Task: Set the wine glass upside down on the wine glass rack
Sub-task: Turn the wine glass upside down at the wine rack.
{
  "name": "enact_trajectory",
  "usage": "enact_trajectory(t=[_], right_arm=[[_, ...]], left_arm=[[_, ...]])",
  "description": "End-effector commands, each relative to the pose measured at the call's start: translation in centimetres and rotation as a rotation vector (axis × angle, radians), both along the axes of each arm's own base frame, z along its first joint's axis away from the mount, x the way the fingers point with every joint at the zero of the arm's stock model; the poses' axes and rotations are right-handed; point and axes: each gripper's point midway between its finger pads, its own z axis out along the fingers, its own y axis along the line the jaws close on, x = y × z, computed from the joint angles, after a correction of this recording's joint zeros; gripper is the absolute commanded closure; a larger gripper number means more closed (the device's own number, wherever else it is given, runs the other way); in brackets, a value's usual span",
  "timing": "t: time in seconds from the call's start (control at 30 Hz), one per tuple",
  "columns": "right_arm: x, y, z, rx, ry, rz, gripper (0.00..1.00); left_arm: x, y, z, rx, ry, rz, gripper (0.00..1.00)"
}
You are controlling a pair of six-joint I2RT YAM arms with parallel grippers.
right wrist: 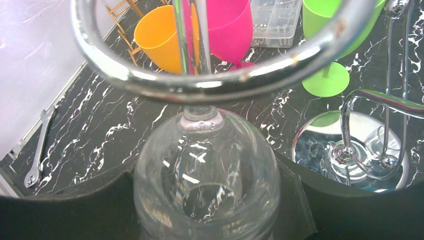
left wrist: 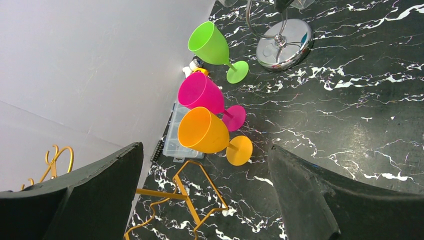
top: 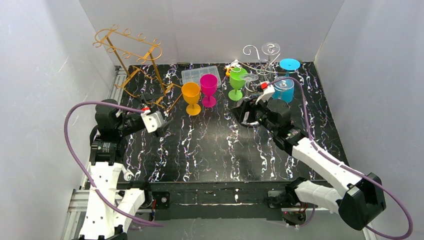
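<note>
Right gripper (right wrist: 207,172) has the clear glass (right wrist: 200,145) pinched by the bowl, with the stem poking up through the chrome loop (right wrist: 165,85) of the rack (right wrist: 320,142). I'd go slow here: keep the stem centred in the loop, slide until the foot seats on the wire, and only then let go. Left gripper (left wrist: 207,195) is wide open and empty, facing the orange glass (left wrist: 205,132), well clear.

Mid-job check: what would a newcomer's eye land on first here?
The clear wine glass fills the right wrist view, its bowl between the right pincer's fingers and its stem rising past a loop of the chrome rack. In the overhead view, the orange glass, magenta glass and green glass stand upright in a bright row mid-back, with the gold rack at back left.
</note>
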Motion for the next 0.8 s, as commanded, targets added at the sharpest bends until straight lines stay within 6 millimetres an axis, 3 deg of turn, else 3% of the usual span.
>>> enact_trajectory(t=[0.0,0.77], right_arm=[[-0.9,0.4,4.3,0.041,-0.127,0.064,0.62],[-2.9,-1.5,3.1,0.058,-0.141,0.033,0.62]], left_arm=[[-0.2,-0.1,0.1,-0.001,0.004,-0.009,0.07],[-0.3,0.0,0.4,-0.004,0.001,-0.002,0.07]])
